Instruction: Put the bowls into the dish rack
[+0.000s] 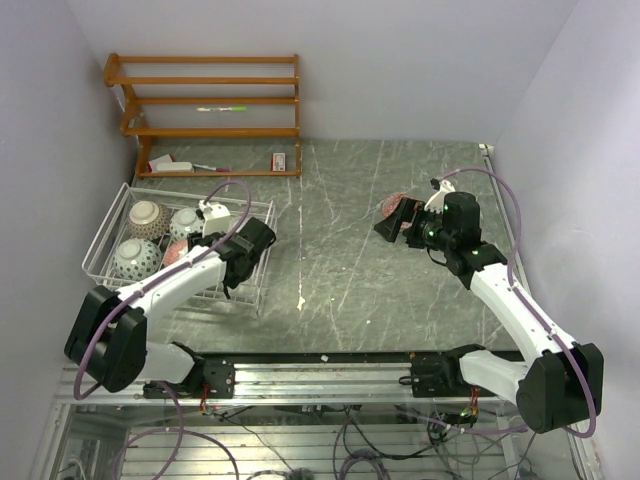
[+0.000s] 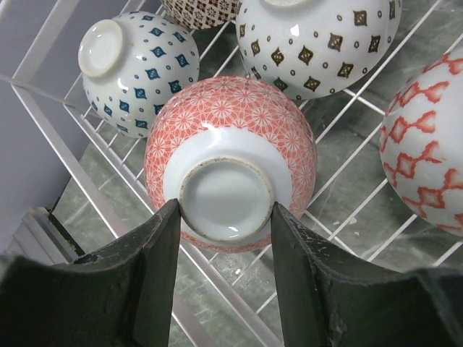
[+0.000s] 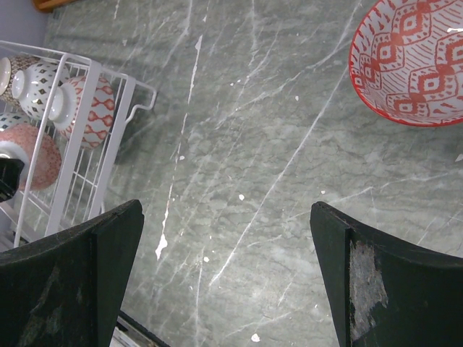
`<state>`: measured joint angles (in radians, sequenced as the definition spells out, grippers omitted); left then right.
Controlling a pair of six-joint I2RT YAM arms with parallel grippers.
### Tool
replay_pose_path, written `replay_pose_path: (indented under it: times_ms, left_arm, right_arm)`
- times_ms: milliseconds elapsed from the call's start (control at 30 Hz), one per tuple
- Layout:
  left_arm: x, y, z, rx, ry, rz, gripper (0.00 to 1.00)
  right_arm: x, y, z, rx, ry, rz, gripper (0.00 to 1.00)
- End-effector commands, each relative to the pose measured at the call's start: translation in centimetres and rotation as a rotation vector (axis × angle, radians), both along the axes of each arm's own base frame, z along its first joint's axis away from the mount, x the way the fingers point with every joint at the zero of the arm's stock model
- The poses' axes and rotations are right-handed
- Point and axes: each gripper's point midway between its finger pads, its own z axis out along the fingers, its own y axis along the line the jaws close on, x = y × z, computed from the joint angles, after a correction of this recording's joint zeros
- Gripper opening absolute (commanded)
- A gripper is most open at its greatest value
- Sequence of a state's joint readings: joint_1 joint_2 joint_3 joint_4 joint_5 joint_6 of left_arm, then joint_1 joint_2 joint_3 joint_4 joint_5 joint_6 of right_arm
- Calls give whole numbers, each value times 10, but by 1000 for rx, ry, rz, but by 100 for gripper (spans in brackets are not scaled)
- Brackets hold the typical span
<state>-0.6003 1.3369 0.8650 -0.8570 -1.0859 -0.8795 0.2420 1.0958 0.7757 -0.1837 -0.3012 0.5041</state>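
Top view, dish rack: the white wire basket [image 1: 100, 240] sits on the left of the table [image 1: 330, 290], in front of the wooden shelf [image 1: 210, 100].
Top view, left arm: the arm [image 1: 165, 288] reaches over the rack's near side, above the bowls inside.
Top view, loose bowl: a red-patterned bowl [image 1: 388, 205] stands on the table well right of the rack, partly hidden by the right arm [image 1: 510, 300].
Left wrist view, left gripper: the gripper [image 2: 226, 217] is narrowed onto the foot ring of the pink bowl [image 2: 231, 137], a finger against each side.
Left wrist view, pink bowl: it lies bottom-up on the rack wires, near a blue-dotted bowl [image 2: 137, 69], a brown-diamond bowl [image 2: 318, 43] and a red-diamond bowl [image 2: 427, 159].
Right wrist view, right gripper: the gripper [image 3: 226, 217] is spread wide and holds nothing, over bare table.
Right wrist view, loose bowl: the red-patterned bowl sits upright, ahead of the right finger.
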Motion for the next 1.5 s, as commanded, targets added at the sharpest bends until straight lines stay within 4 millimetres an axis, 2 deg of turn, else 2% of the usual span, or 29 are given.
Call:
replay_pose_path:
  times_ms: [0,100,300,433,500,567,667,767,867,933,1033,1100,1200,1267,1333,1467]
  left_arm:
    - [9,-3,3,-83,-78,14,54]
    - [11,2,-3,-132,-60,19,54]
    - [15,18,-17,-242,-29,32,61]
    - [17,19,-21,-260,-10,34,75]
    - [17,21,-22,-252,1,44,86]
    - [17,21,-21,-252,-5,44,91]
    - [19,21,-7,-266,-50,43,95]
    - [24,16,21,-309,-121,14,100]
    - [33,1,53,-383,-193,-70,100]
    - [38,-15,72,-421,-238,-146,100]
    - [45,-51,91,-423,-272,-283,100]
    - [53,-75,91,-421,-257,-365,99]
    - [64,-116,79,-430,-220,-500,100]
    - [70,-154,74,-476,-215,-628,99]
    - [77,-200,81,-554,-251,-782,99]
    - [81,-279,89,-594,-228,-979,99]
  right_arm:
    - [0,1,6,8,-28,11,100]
    - [0,2,9,11,-35,14,100]
    - [-2,3,12,15,-40,21,100]
    - [-2,3,12,16,-40,22,100]
    - [-3,2,13,15,-41,22,100]
    - [-3,2,14,13,-45,20,100]
    - [-2,1,15,10,-46,16,100]
    - [-1,1,17,10,-49,13,100]
    - [0,-1,19,8,-48,-6,100]
    - [1,-4,22,9,-48,-29,100]
    - [4,-10,32,13,-62,-78,100]
    - [8,-17,45,-3,-78,-122,100]
    - [16,-32,80,-17,-136,-212,100]
    - [17,-41,101,-16,-170,-270,100]
    - [16,-48,127,6,-214,-318,100]
    - [11,-58,160,33,-275,-377,100]
